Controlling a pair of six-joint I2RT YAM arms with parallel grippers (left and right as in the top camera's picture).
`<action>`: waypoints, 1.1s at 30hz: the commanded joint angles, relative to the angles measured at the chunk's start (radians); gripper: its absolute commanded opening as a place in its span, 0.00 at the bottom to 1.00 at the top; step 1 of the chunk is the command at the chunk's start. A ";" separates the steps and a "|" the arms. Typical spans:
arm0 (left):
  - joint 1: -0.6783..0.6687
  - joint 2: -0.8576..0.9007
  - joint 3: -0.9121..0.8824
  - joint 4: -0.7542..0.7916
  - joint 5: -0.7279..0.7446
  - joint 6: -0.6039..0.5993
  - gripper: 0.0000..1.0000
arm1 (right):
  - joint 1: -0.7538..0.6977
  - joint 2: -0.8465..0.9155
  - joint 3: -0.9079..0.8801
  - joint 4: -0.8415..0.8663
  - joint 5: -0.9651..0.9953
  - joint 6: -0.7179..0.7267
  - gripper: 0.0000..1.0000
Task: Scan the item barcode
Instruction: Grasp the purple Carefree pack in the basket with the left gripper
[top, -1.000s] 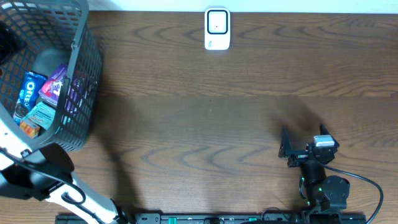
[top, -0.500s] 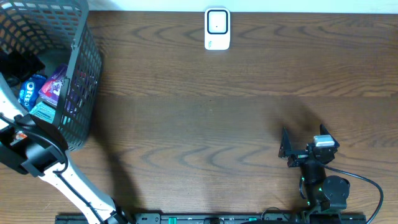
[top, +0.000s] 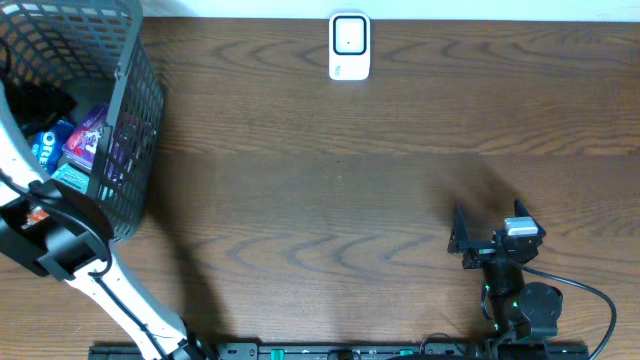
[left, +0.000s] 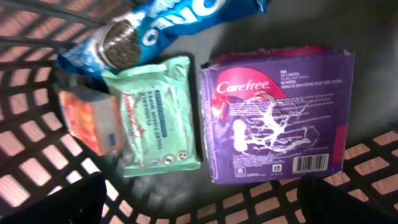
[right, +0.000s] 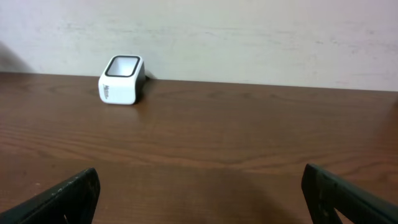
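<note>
where the mesh basket (top: 135, 120) curves, a rectangular purple pack (left: 277, 112) lies.

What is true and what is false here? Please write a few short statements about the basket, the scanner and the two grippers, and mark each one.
1. The purple pack lies in the basket beside the green wipes. True.
2. The left gripper is shut on the purple pack. False: it is open above the packs and holds nothing.
3. The white scanner stands at the far edge of the table. True.
4. The right gripper holds the green wipes. False: it is open and empty, over the table.
</note>
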 joint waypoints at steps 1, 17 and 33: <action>-0.017 0.018 -0.059 0.018 -0.017 -0.027 0.98 | -0.007 -0.004 -0.002 -0.003 -0.006 0.011 0.99; -0.018 0.018 -0.264 0.181 -0.061 -0.035 0.98 | -0.007 -0.004 -0.002 -0.003 -0.006 0.011 0.99; -0.018 0.018 -0.438 0.385 0.088 -0.031 0.68 | -0.007 -0.004 -0.002 -0.003 -0.006 0.011 0.99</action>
